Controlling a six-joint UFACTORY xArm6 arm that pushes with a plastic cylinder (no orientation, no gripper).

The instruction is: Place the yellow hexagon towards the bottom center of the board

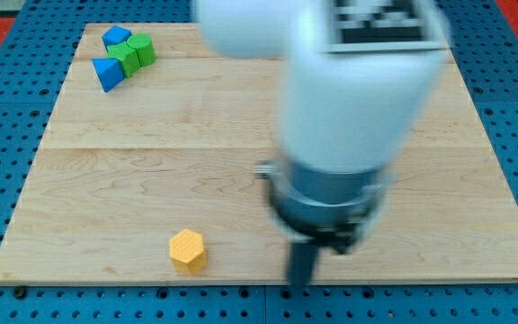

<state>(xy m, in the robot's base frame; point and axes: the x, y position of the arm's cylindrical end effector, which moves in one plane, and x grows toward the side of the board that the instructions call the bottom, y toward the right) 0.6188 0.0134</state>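
Note:
The yellow hexagon (187, 249) lies on the wooden board (151, 153) near its bottom edge, left of the middle. My tip (300, 283) is a dark rod under the large white arm, at the board's bottom edge. It stands well to the right of the yellow hexagon and is not touching it.
A cluster of blocks sits at the view's top left: a blue block (115, 37), two green blocks (135, 51) and a blue triangular block (108, 73). The white arm body (349, 99) covers the board's upper middle and right. Blue pegboard surrounds the board.

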